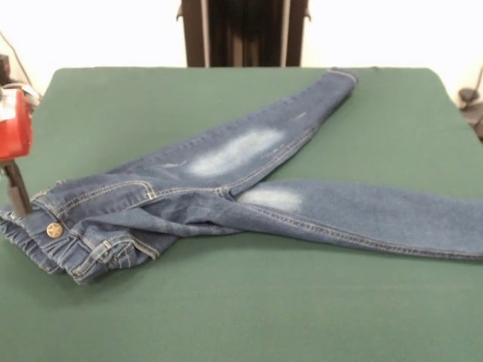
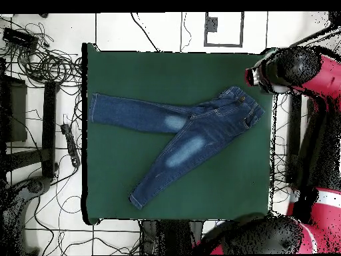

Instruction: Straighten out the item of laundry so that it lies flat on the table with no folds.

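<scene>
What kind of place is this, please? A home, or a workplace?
Most likely a robotics lab, not a home: a red robot arm stands beside a green-covered table holding only jeans, and loose cables lie tangled on the tiled floor.

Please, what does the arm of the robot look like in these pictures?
The arm has glossy red shells with rounded black joints. In the front view only a red block and, under it, a dark thin hand show at the edge, beside the jeans.

The red arm point(image 2: 313, 73) reaches low, its pincer point(image 1: 16, 197) pointing down; finger state unclear.
</scene>
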Controlling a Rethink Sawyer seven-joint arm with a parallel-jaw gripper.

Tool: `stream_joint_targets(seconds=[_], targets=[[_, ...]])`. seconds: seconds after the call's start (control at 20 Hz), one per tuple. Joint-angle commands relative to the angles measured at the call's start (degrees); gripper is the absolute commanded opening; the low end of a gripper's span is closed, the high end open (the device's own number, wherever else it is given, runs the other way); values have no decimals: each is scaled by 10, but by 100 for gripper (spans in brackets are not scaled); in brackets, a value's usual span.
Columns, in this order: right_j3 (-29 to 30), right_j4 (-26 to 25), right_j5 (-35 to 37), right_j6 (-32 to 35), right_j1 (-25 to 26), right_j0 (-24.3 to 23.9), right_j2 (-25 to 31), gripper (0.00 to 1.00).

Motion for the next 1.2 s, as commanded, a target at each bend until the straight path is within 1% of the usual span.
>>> stream_joint_targets(seconds=[0.05,0.15,0.5,0.6,0.65,0.9,1.05,1.2], targets=[[-143,-34,105,76,75,34,2,100],[-138,-34,92,77,79,32,0,100],[-91,-28,35,79,76,34,-28,100],[-88,-37,28,74,75,43,-42,100],[-85,-40,24,82,74,50,-50,100],[-46,-45,-3,106,43,84,-91,100],[-42,-37,18,122,32,103,-104,100],[-33,-21,15,136,30,109,-110,100]])
